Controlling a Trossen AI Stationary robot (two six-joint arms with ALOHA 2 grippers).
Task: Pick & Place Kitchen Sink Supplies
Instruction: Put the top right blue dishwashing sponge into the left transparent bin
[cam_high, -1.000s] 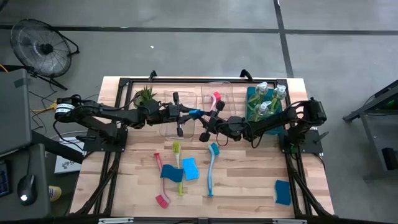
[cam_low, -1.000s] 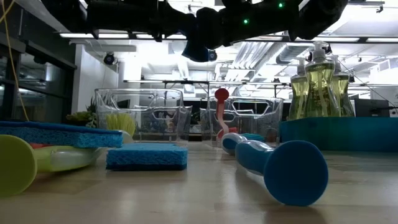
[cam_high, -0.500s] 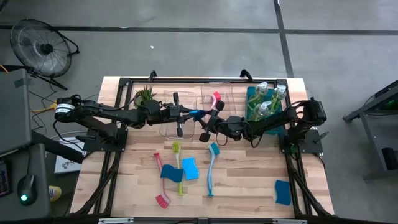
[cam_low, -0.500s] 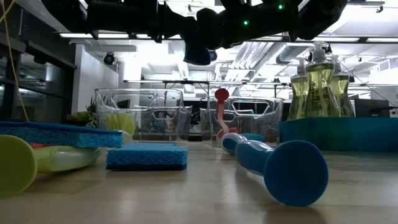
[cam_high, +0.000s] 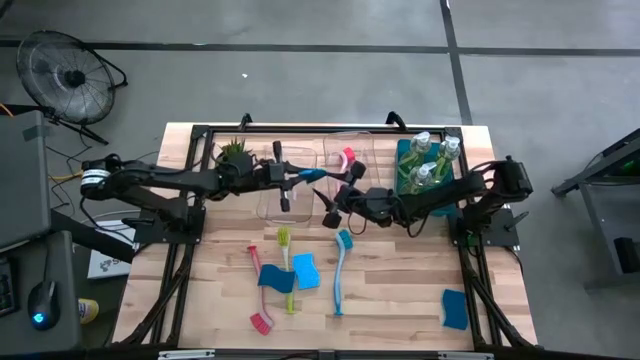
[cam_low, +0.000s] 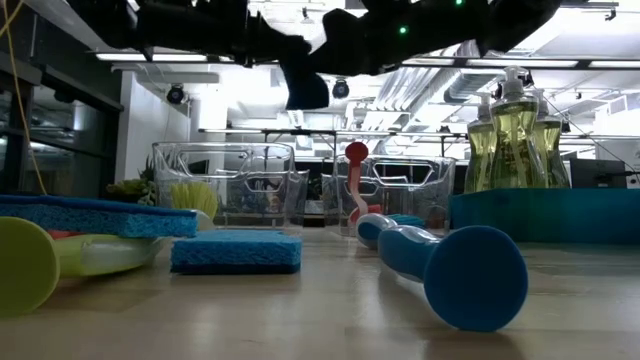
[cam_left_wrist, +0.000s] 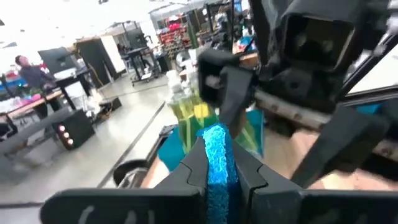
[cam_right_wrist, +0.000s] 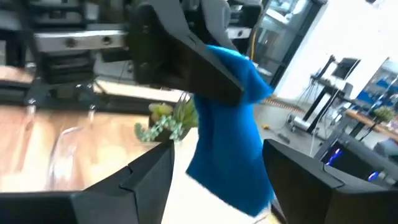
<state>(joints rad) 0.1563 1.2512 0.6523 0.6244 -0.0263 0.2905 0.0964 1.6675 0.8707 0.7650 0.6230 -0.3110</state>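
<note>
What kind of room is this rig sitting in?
Likely an industrial lab or workshop: bare concrete floor around the table, a standing fan beside it, exposed ceiling ducts, and workbenches with a person beyond.

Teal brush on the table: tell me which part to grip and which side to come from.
Grip the teal brush at mid-handle, coming straight down from above. It lies flat, its long thin handle running toward the table's front edge with bare wood on both sides, so fingers can straddle it across its width. The head end is wider.
</note>
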